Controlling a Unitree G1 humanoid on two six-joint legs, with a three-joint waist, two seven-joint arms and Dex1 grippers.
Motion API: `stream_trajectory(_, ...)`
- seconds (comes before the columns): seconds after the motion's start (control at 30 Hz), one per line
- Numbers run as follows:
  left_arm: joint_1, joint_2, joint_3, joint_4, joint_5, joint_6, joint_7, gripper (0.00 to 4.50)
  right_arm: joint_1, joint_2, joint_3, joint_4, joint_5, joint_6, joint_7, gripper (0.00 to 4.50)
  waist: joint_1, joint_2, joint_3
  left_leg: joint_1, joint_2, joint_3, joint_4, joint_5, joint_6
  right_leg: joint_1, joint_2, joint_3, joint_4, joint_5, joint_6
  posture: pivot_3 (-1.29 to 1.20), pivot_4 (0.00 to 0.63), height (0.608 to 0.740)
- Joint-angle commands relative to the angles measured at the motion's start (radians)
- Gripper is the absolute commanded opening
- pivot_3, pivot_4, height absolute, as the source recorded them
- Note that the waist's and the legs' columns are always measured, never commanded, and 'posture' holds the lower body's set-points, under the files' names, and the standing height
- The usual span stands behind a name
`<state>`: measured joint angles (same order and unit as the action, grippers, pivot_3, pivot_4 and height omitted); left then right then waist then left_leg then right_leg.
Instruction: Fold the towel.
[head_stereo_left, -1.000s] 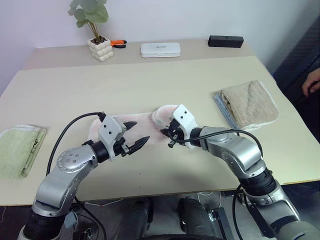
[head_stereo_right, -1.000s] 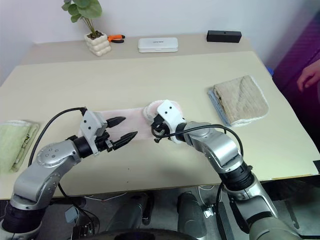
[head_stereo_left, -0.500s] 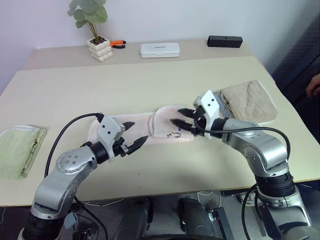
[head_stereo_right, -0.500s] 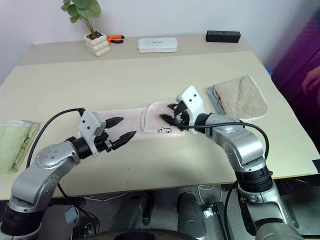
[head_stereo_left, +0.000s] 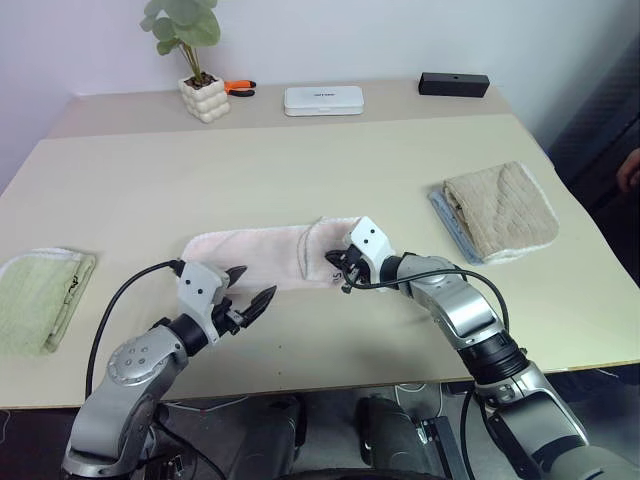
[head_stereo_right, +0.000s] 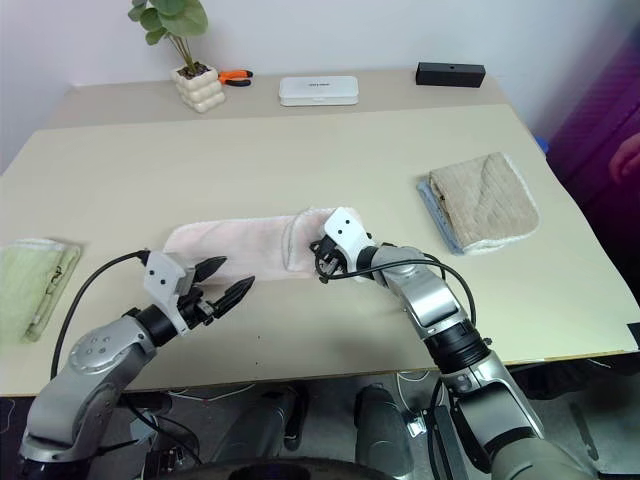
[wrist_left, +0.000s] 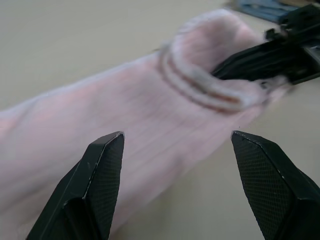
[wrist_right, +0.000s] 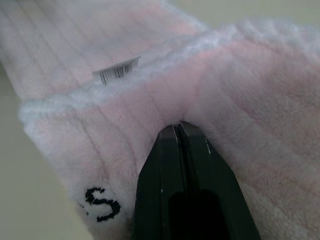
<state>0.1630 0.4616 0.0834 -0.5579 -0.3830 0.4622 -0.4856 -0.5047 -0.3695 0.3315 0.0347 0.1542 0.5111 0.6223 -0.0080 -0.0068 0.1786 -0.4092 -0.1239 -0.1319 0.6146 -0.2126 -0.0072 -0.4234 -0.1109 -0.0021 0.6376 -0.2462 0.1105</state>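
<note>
Right wrist view is showing us our right claw (wrist_right: 179, 126) pressed fully together, its tips dimpling the folded-over flap of the towel (head_stereo_left: 262, 252) — pile is bunching around the tips, so we are judging it pinched, though the fibres between the fingers are hidden. Just past the tips a white tag (wrist_right: 116, 70) is lying at the flap's edge, and beside the fingers a dark print (wrist_right: 102, 205) is showing near the corner.

From the head views, the towel is lying flat on the table (head_stereo_left: 300, 160) as a long strip, its doubled end under the right claw and the rest running off toward our left claw (head_stereo_left: 246, 298). That one is hovering just short of the towel's near edge with its fingers (wrist_left: 102, 170) spread wide, holding nothing.

What could go wrong from here, as we are reading it:
- the pinch may be catching only the top layer — then pulling would peel the flap open instead of carrying the fold along;
- fluffy pile gives little to bite on, so a quick drag could slip the cloth out;
- the free end is unheld, so the whole strip might slide across the table rather than fold;
- the two claws are working near each other and could clash if the left one reaches in over the towel.
</note>
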Motion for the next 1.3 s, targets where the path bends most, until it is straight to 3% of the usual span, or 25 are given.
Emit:
stream_trajectory(0.03,0.072,-0.057,0.082,-0.028,-0.023,-0.059,0.044,3.47,-0.034,-0.009,-0.082,-0.061,0.032,-0.070,0.038,0.57,-0.002,0.000,0.000,0.000,0.000,0.000,0.000,0.000,0.000,0.000,0.000,0.000,0.000,0.000,0.000,0.00,0.150,0.740)
stream_trajectory(0.13,0.139,-0.135,0.137,-0.033,-0.073,-0.049,0.098,3.47,-0.054,-0.040,-0.087,-0.113,0.034,-0.148,0.110,1.84,-0.004,0.000,0.000,0.000,0.000,0.000,-0.001,0.000,0.000,0.000,0.000,0.000,-0.002,0.000,0.000,0.00,0.150,0.740)
stream_trajectory(0.23,0.219,-0.232,0.210,-0.039,-0.225,0.005,0.139,4.30,-0.076,-0.063,-0.060,-0.155,0.022,-0.223,0.190,3.38,-0.005,0.000,0.000,0.000,0.001,0.000,-0.001,0.000,0.000,0.000,0.001,0.000,-0.002,0.000,0.001,0.00,0.150,0.740)
stream_trajectory(0.3,0.251,-0.283,0.251,-0.037,-0.337,0.053,0.174,4.50,-0.081,-0.063,-0.043,-0.173,0.014,-0.255,0.223,4.41,-0.004,0.000,0.000,0.000,0.001,0.000,-0.001,0.000,0.000,0.000,0.001,0.000,-0.002,0.000,0.001,0.00,0.150,0.740)
stream_trajectory(0.53,0.194,-0.333,0.363,0.049,-0.620,0.172,0.379,4.50,-0.060,-0.047,-0.005,-0.198,0.003,-0.293,0.262,4.47,-0.003,0.000,0.000,0.000,-0.001,0.003,0.001,-0.003,0.005,0.003,-0.001,0.001,-0.008,0.001,0.001,0.00,0.150,0.740)
stream_trajectory(0.77,-0.048,-0.340,0.419,0.194,-0.843,0.223,0.658,4.50,-0.042,-0.026,0.014,-0.228,-0.015,-0.300,0.256,4.47,0.013,0.000,-0.002,0.003,0.001,-0.002,0.001,0.000,0.000,0.005,0.002,0.000,-0.003,0.002,-0.001,0.00,0.150,0.740)
stream_trajectory(1.07,-0.149,-0.317,0.427,0.220,-0.929,0.203,0.755,0.13,0.008,-0.047,0.015,-0.294,-0.042,-0.280,0.240,4.50,0.022,-0.002,-0.002,0.002,0.001,-0.001,0.001,0.000,-0.001,0.005,0.005,0.000,-0.004,0.002,-0.001,0.00,0.150,0.740)
stream_trajectory(1.17,-0.156,-0.277,0.445,0.178,-0.878,0.151,0.697,0.06,0.022,-0.055,0.005,-0.315,-0.042,-0.262,0.235,4.50,0.020,-0.002,-0.002,0.002,0.001,-0.002,0.001,0.000,-0.001,0.005,0.005,0.000,-0.005,0.002,-0.001,0.00,0.150,0.740)
stream_trajectory(1.3,-0.144,-0.131,0.500,0.123,-0.809,0.095,0.568,0.06,0.048,-0.084,-0.031,-0.337,-0.023,-0.226,0.234,4.50,0.018,-0.002,-0.002,0.002,0.002,-0.001,0.000,0.000,-0.001,0.003,0.006,0.000,-0.005,0.001,-0.004,0.00,0.150,0.740)
